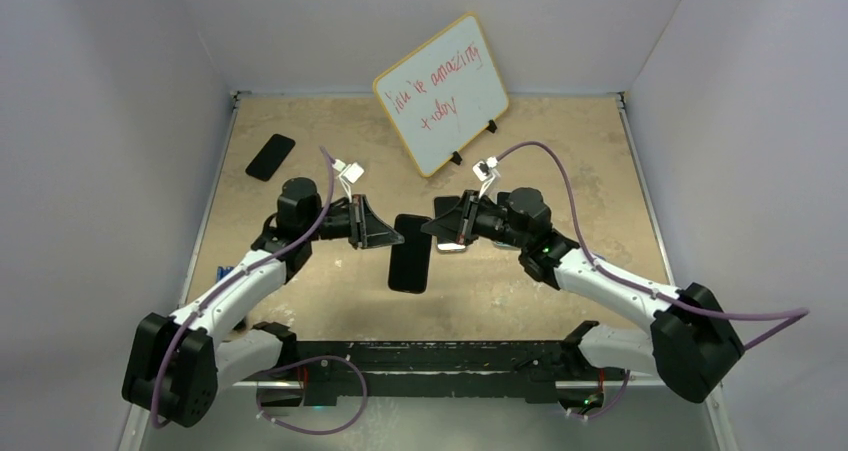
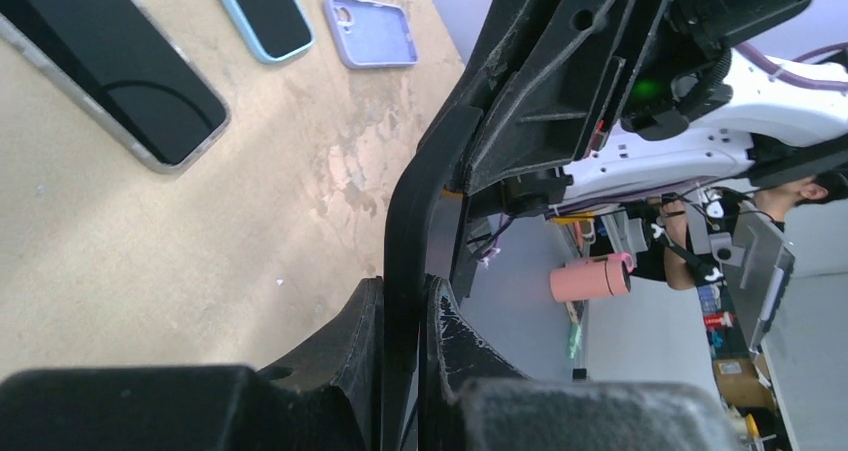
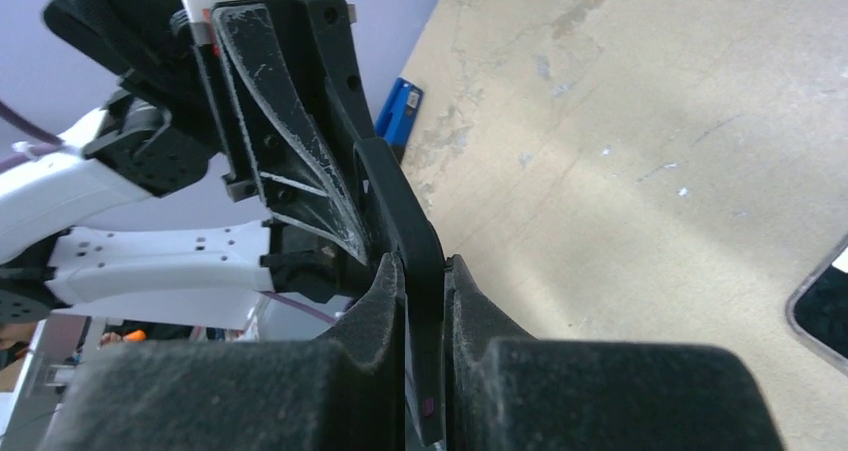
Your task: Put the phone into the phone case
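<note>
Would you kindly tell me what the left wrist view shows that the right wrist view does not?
Only the left wrist view: a lilac phone case and a blue-rimmed phone lying on the table.
Only the right wrist view: a blue object at the table's edge.
Both: the thin black item, seen edge-on, clamped by the left hand and the right hand from opposite ends.
</note>
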`<action>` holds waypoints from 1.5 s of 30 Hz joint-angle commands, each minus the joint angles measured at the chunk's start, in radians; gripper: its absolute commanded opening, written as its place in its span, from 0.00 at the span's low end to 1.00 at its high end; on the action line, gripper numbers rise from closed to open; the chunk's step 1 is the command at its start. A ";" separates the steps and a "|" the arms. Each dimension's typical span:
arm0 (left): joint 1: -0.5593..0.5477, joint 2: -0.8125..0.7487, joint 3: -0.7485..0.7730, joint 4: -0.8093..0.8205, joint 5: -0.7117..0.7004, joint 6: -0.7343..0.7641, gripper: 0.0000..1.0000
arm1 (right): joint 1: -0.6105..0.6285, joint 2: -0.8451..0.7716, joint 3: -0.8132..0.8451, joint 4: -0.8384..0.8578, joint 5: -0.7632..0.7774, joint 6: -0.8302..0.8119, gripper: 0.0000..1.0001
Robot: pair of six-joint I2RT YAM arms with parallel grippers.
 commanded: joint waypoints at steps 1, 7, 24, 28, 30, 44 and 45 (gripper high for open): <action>0.009 0.053 0.002 -0.032 -0.139 0.028 0.00 | -0.001 0.063 0.042 0.004 0.051 -0.099 0.10; 0.011 0.147 -0.054 0.125 -0.171 -0.059 0.00 | -0.003 0.206 0.056 0.032 0.058 -0.131 0.08; 0.015 0.334 -0.090 0.137 -0.407 -0.047 0.00 | -0.003 0.485 0.286 -0.260 0.058 -0.274 0.45; 0.015 0.357 -0.068 0.080 -0.460 -0.030 0.00 | 0.004 0.415 0.247 -0.310 0.086 -0.279 0.46; 0.016 0.378 -0.050 0.051 -0.496 -0.022 0.00 | 0.004 0.370 0.234 -0.358 0.156 -0.269 0.47; 0.106 0.562 0.112 -0.005 -0.588 0.006 0.00 | -0.006 0.074 0.208 -0.766 0.678 -0.072 0.57; 0.120 0.572 0.116 0.001 -0.589 -0.002 0.00 | -0.013 0.060 0.206 -0.786 0.708 -0.073 0.58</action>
